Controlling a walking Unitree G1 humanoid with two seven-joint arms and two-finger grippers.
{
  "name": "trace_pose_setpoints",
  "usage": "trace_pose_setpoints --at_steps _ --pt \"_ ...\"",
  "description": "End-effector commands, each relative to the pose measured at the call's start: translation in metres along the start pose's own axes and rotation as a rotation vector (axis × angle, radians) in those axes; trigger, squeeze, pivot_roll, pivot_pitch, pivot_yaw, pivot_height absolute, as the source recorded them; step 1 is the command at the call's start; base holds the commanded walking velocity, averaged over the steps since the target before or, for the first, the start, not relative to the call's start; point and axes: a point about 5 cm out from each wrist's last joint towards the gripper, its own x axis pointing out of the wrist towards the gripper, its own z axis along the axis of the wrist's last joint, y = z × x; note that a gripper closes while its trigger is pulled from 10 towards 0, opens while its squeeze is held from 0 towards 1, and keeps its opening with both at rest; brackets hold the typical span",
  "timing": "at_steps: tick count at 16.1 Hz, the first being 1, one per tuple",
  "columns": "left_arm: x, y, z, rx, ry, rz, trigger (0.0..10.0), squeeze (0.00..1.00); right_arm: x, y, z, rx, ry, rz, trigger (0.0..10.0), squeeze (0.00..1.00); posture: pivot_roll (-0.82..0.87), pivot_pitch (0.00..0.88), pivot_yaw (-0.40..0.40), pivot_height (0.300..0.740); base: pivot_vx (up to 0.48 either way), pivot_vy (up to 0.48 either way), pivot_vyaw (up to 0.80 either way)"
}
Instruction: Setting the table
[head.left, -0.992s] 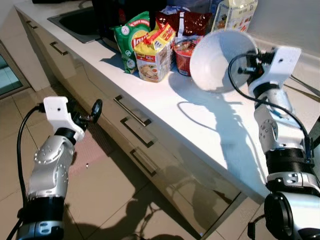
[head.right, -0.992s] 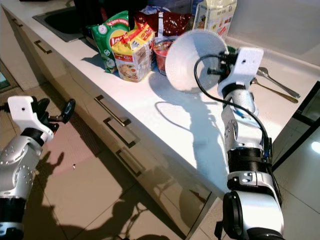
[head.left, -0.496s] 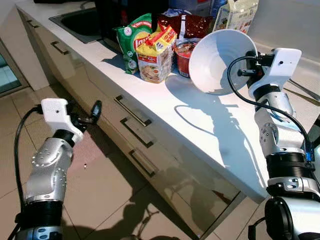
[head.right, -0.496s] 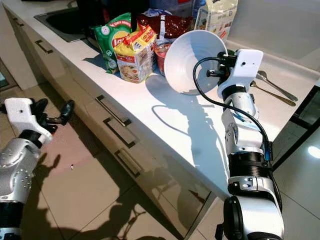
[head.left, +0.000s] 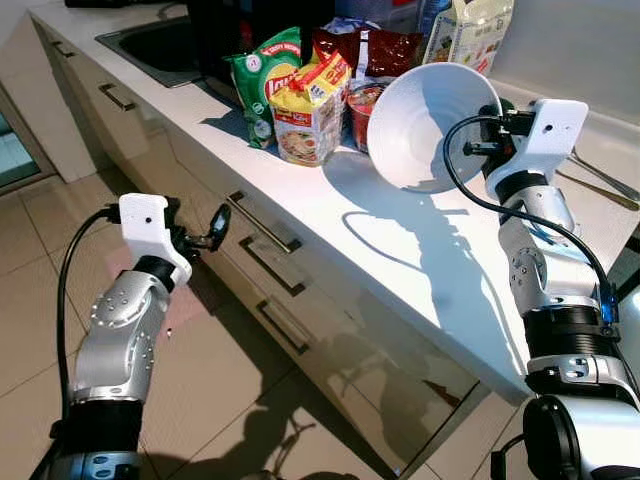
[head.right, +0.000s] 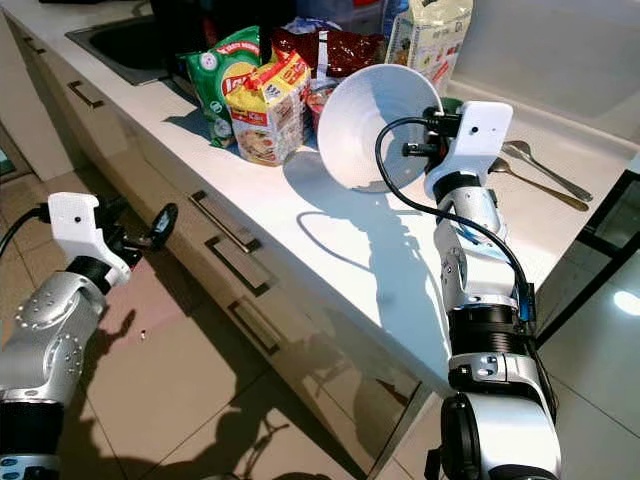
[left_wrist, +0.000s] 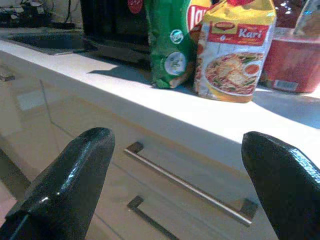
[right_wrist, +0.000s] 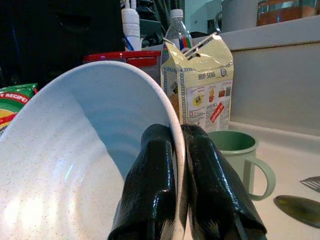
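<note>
Right gripper pinches the rim of the white bowl, one finger inside and one outside, holding it tipped above the counter with its mouth facing about 8 o'clock. Bowl lies at 9 o'clock from that wrist. Left gripper, fingers spread wide and holding nothing, hangs low by the drawer handles, farther from the bowl.

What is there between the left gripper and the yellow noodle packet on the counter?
In the left wrist view, the open left gripper faces the yellow noodle packet. Between them lie the drawer front with its bar handle, then a bare stretch of white counter.
</note>
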Motion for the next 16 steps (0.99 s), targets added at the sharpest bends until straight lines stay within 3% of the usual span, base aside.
trace_pose_setpoints --at_steps 1,4,10,16 --pt "0.0037 -0.0022 0.0092 -0.002 -0.026 -0.005 10.0 0.0 0.0 0.0006 0.0035 -0.01 -0.012 0.001 0.0 0.0 0.02 0.027 0.042 0.74 0.0 0.0 0.0" --pt "0.0083 -0.0063 0.0115 -0.025 -0.017 -0.011 10.0 0.0 -0.0004 0.0002 0.0025 -0.01 -0.006 -0.003 0.0 0.0 0.02 0.026 0.045 0.74 0.0 0.0 0.0" --pt "0.0105 -0.0101 0.0133 -0.044 -0.02 -0.014 10.0 0.0 -0.0013 -0.0015 0.0 -0.009 0.009 -0.007 0.0 0.0 0.02 0.031 0.045 0.74 -0.466 0.0 0.0" --pt "0.0101 -0.0108 0.0161 0.007 -0.031 -0.038 10.0 0.0 -0.0018 -0.0006 -0.0017 -0.01 0.016 -0.006 0.0 0.0 0.02 0.035 0.048 0.74 0.0 0.0 0.0"
